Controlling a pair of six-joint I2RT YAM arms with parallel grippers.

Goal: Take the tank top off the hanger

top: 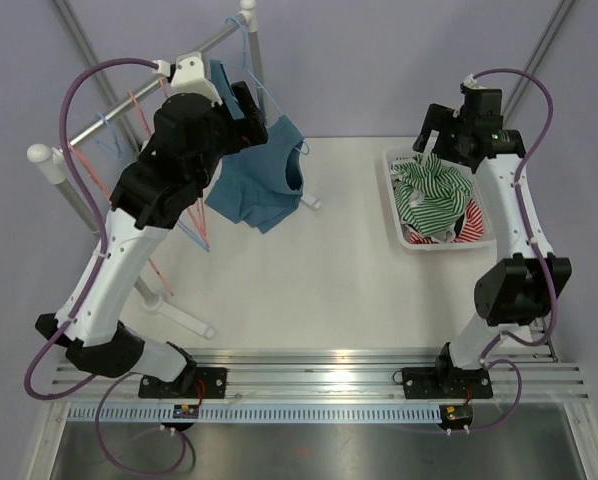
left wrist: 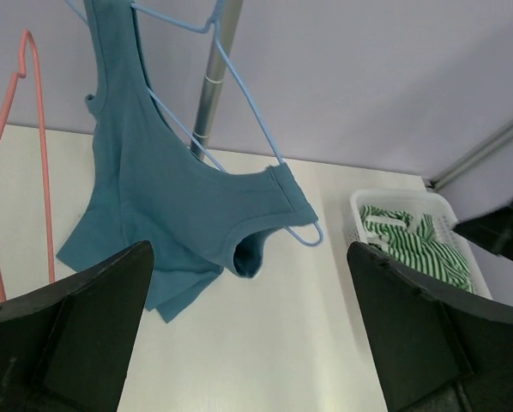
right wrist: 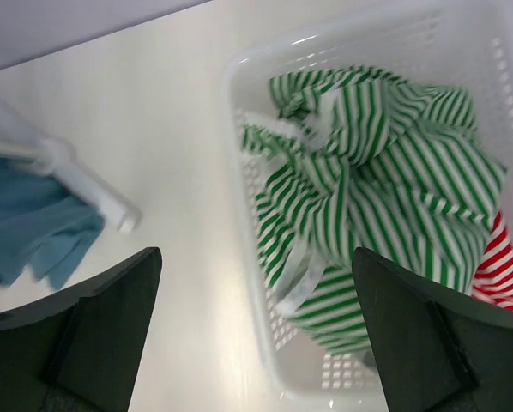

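Rack pole (left wrist: 215,81) behind tank top (left wrist: 153,215)

Matt cloth tank top (left wrist: 162,215), wire hanger (left wrist: 248,112)

The teal tank top (left wrist: 153,206) hangs askew on the light-blue wire hanger (left wrist: 256,118), which is hooked over the rack rail (top: 217,38).

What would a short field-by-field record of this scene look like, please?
tank top: teal, still hooked on the hanger, bunched askew
hanger: light blue wire, hung on the rack
left jaws: open, empty, facing the tank top
right jaws: open, empty, above the basket
basket: white, holds a green-striped garment and a red-striped garment
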